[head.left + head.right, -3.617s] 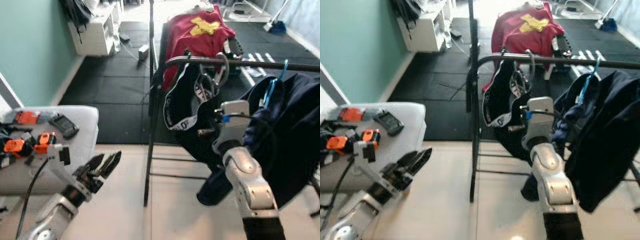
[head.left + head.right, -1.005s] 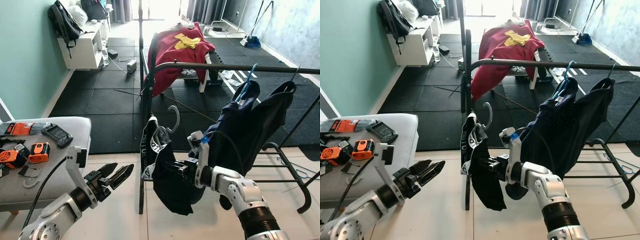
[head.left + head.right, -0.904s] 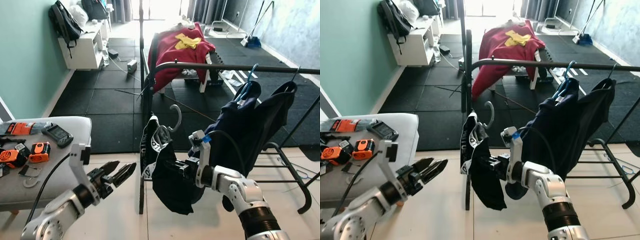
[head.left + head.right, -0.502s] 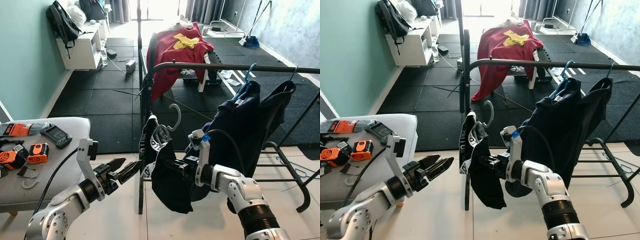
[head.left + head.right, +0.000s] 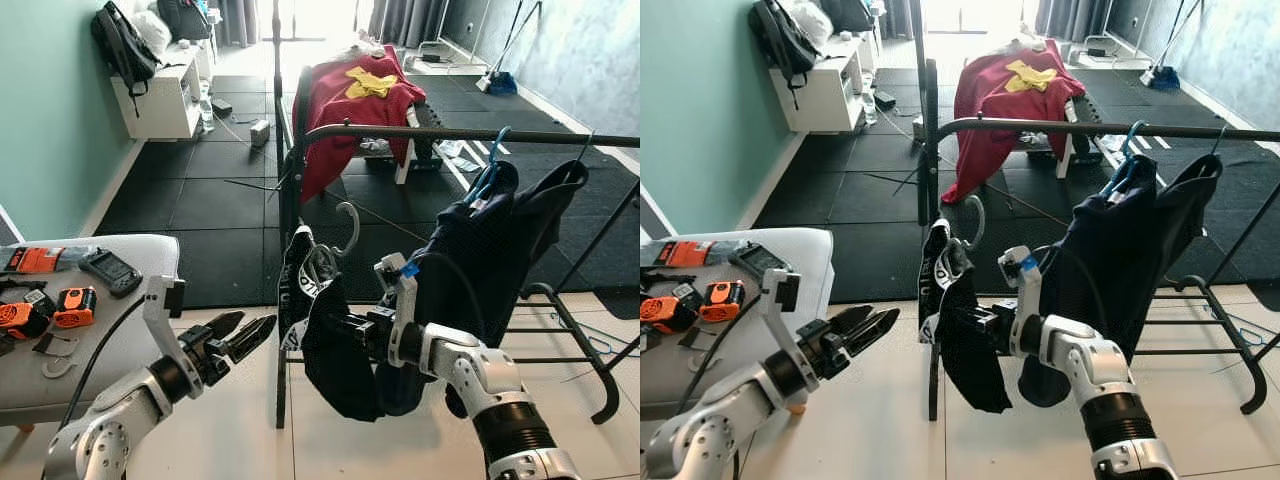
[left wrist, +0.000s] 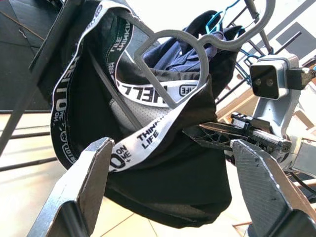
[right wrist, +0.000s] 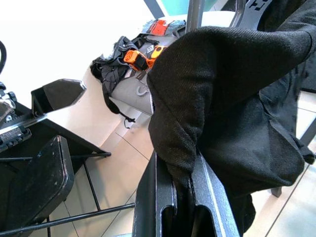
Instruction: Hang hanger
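Left gripper [image 5: 248, 331] hovers low, fingers apart on nothing, just beside the black garment [image 5: 335, 350]; right gripper [image 7: 175, 197] has its fingers clamped on that garment's cloth. Grey hanger [image 5: 340, 232] with garment hangs in mid-air, well below the rack rail [image 5: 470, 134] beyond. Judgement: cloth soft, slippy, light; hanger stiff — better taken by its hook neck.
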Tool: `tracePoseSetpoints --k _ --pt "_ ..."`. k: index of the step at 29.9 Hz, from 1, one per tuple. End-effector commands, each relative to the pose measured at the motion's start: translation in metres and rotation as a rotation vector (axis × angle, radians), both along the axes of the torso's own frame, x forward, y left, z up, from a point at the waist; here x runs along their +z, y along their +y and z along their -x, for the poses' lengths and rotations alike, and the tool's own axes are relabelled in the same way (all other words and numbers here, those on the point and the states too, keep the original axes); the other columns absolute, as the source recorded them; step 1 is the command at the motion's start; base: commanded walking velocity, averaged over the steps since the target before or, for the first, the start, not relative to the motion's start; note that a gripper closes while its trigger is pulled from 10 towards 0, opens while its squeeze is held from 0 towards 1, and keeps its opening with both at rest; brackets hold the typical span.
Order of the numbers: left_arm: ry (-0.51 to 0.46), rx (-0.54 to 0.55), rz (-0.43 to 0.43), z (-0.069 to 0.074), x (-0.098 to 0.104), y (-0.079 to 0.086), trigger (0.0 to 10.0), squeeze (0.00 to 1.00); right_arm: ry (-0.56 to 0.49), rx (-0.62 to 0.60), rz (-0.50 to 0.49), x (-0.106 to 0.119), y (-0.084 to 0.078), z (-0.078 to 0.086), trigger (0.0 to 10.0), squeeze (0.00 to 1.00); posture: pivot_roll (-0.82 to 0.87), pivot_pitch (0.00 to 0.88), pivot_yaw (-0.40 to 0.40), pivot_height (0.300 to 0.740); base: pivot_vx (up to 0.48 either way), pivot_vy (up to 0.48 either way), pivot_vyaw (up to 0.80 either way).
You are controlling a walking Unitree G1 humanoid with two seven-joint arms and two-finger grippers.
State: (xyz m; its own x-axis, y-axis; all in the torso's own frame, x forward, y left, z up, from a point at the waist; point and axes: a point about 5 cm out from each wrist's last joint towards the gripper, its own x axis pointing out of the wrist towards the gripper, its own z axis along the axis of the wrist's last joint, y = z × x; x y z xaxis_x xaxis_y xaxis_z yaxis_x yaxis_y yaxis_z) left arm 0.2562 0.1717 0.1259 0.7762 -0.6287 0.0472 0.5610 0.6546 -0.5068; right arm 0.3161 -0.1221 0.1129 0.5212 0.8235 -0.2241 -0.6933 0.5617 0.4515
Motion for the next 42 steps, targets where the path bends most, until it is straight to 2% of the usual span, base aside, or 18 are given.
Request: tracePoseSetpoints --k 1,15,19,20,22,24,26,27,30,31,32,33,34,36,37,38,39,42 --pt "0.005 -0.007 -0.011 0.002 0.000 0.003 10.0 0.00 -0.027 0.070 -0.058 0.009 0.012 0.002 10.0 0.00 -0.01 0.053 -0.031 0.740 0.000 0.000 0.00" --pt "0.008 -0.065 -0.029 0.003 -0.002 -0.002 10.0 0.00 -0.017 0.069 -0.057 0.006 0.008 0.003 10.0 0.00 -0.02 0.062 -0.026 0.740 0.000 0.000 0.00" --pt "-0.024 -0.058 -0.015 0.006 0.001 -0.002 10.0 0.00 -0.068 0.066 -0.043 0.009 0.005 0.003 10.0 0.00 -0.03 0.056 -0.032 0.740 0.000 0.000 0.00" --pt "-0.067 -0.043 -0.009 0.006 0.008 0.000 10.0 0.00 -0.124 0.087 -0.035 0.015 0.005 0.005 10.0 0.00 -0.03 0.049 -0.030 0.740 0.000 0.000 0.00" --pt "-0.067 -0.043 -0.009 0.006 0.008 0.000 10.0 0.00 -0.124 0.087 -0.035 0.015 0.005 0.005 10.0 0.00 -0.03 0.049 -0.030 0.740 0.000 0.000 0.00" --pt "-0.137 -0.012 -0.029 0.001 0.021 0.008 10.0 0.00 -0.178 0.141 -0.069 0.028 0.004 0.008 10.0 0.00 -0.04 0.046 -0.026 0.740 0.000 0.000 0.00" --pt "-0.164 -0.009 -0.049 0.000 0.026 0.010 10.0 0.00 -0.193 0.160 -0.079 0.034 0.003 0.009 10.0 0.00 -0.04 0.047 -0.027 0.740 0.000 0.000 0.00" --pt "-0.245 -0.027 -0.062 0.000 0.046 0.013 10.0 0.00 -0.232 0.219 -0.089 0.047 -0.001 0.014 10.0 0.00 -0.04 0.047 -0.032 0.740 0.000 0.000 0.00" --pt "-0.290 -0.034 -0.050 0.001 0.059 0.015 10.0 0.00 -0.256 0.255 -0.079 0.054 -0.004 0.016 10.0 0.00 -0.04 0.047 -0.032 0.740 0.000 0.000 0.00" --pt "-0.340 -0.074 -0.073 0.007 0.073 0.021 10.0 0.00 -0.283 0.310 -0.049 0.062 -0.011 0.023 10.0 0.00 -0.05 0.054 -0.019 0.740 0.000 0.000 0.00" --pt "-0.340 -0.074 -0.073 0.007 0.073 0.021 10.0 0.00 -0.283 0.310 -0.049 0.062 -0.011 0.023 10.0 0.00 -0.05 0.054 -0.019 0.740 0.000 0.000 0.00" --pt "-0.372 -0.107 -0.094 0.011 0.082 0.025 10.0 0.00 -0.299 0.350 -0.029 0.066 -0.016 0.027 10.0 0.00 -0.05 0.054 -0.019 0.740 0.000 0.000 0.00" --pt "-0.420 -0.193 -0.187 0.023 0.096 0.039 10.0 0.00 -0.315 0.403 -0.016 0.078 -0.025 0.035 10.0 0.00 -0.06 0.054 -0.018 0.740 0.000 0.000 0.00" --pt "-0.425 -0.208 -0.207 0.025 0.098 0.042 10.0 0.00 -0.317 0.407 -0.018 0.080 -0.026 0.036 10.0 0.00 -0.06 0.054 -0.018 0.740 0.000 0.000 0.00" --pt "-0.451 -0.190 -0.251 0.025 0.108 0.057 10.0 0.00 -0.317 0.448 -0.013 0.083 -0.027 0.041 10.0 0.00 -0.06 0.054 -0.012 0.740 0.000 0.000 0.00" --pt "-0.451 -0.190 -0.251 0.025 0.108 0.057 10.0 0.00 -0.317 0.448 -0.013 0.083 -0.027 0.041 10.0 0.00 -0.06 0.054 -0.012 0.740 0.000 0.000 0.00" --pt "-0.478 -0.168 -0.287 0.025 0.119 0.070 10.0 0.00 -0.309 0.487 0.002 0.083 -0.025 0.046 10.0 0.00 -0.06 0.055 -0.011 0.740 0.000 0.000 0.00" --pt "-0.502 -0.155 -0.315 0.025 0.128 0.080 10.0 0.00 -0.300 0.515 0.019 0.082 -0.023 0.050 10.0 0.00 -0.06 0.055 -0.011 0.740 0.000 0.000 0.00"
